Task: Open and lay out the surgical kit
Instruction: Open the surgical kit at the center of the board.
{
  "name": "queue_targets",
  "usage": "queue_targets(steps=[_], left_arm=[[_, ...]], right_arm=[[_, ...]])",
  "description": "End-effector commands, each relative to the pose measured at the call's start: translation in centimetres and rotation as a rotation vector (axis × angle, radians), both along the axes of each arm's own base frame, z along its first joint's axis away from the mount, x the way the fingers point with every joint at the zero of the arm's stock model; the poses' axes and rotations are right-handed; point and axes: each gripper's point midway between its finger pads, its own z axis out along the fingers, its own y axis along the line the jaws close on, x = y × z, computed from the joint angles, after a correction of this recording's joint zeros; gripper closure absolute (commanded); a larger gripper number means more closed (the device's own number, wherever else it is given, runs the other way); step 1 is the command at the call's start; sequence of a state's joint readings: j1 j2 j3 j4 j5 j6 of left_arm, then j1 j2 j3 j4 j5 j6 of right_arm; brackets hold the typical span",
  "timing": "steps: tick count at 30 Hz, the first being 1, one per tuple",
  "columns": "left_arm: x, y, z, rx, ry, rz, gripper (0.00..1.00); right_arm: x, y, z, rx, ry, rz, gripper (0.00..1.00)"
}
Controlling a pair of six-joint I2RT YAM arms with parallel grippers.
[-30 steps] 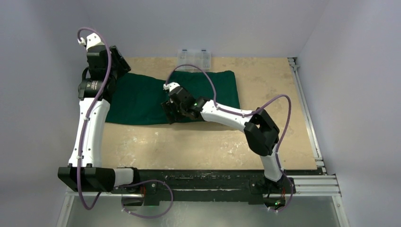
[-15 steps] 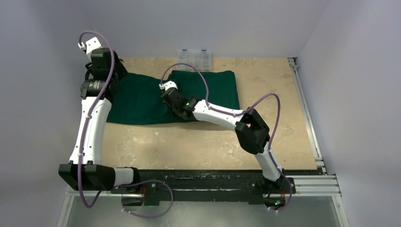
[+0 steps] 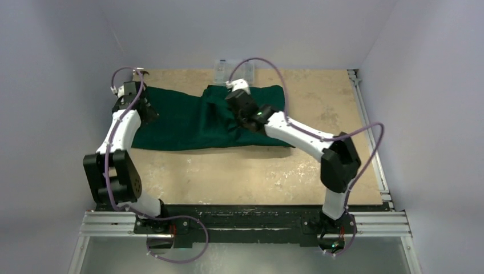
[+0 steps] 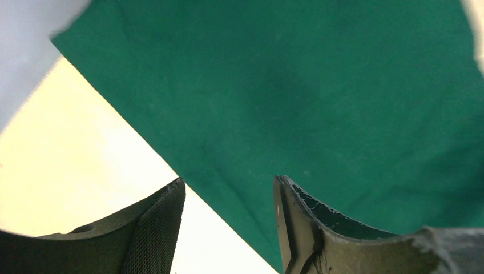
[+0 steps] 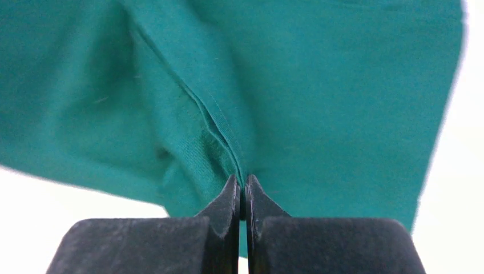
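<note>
The right gripper [image 5: 241,181] is pinched tight on the dark green cloth wrap [image 3: 182,123], its 2 fingertips [image 5: 227,197] pressed together on a stitched hem that rises in a ridge straight ahead of them. Cloth bunches into a soft fold on 1 side of that ridge and lies smoother on the other. From above, this gripper sits over the far middle part of the wrap, with the clear plastic compartment box [image 3: 220,68] just beyond it at the far edge of the table [image 3: 240,171]. The rest of the wrap stretches away from the right gripper toward the left arm and lies mostly flat on the tabletop. The left gripper [image 4: 228,182] is at the wrap's far left end, its jaws standing moderately apart with nothing clamped. The cloth's edge runs diagonally beneath the gap, with green fabric under 1 finger [image 4: 297,228] and bare tabletop under the other. Those fingers do not touch the fabric.
</note>
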State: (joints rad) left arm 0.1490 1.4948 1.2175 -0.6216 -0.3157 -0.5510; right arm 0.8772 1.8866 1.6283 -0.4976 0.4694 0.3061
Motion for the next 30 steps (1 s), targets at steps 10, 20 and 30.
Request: queue_targets(steps=[10, 20, 30], left_arm=[[0.8, -0.1, -12.3, -0.115, 0.275, 0.013, 0.47], [-0.7, 1.8, -13.8, -0.024, 0.383, 0.082, 0.47], [0.0, 3.3, -11.4, 0.05, 0.346, 0.122, 0.47]], right_arm=[[4.5, -35.0, -1.1, -0.221, -0.137, -0.805, 1.0], [1.0, -47.4, -1.2, -0.535, -0.168, -1.166, 0.96], [3.3, -45.5, 1.2, -0.305, -0.115, -1.099, 0.33]])
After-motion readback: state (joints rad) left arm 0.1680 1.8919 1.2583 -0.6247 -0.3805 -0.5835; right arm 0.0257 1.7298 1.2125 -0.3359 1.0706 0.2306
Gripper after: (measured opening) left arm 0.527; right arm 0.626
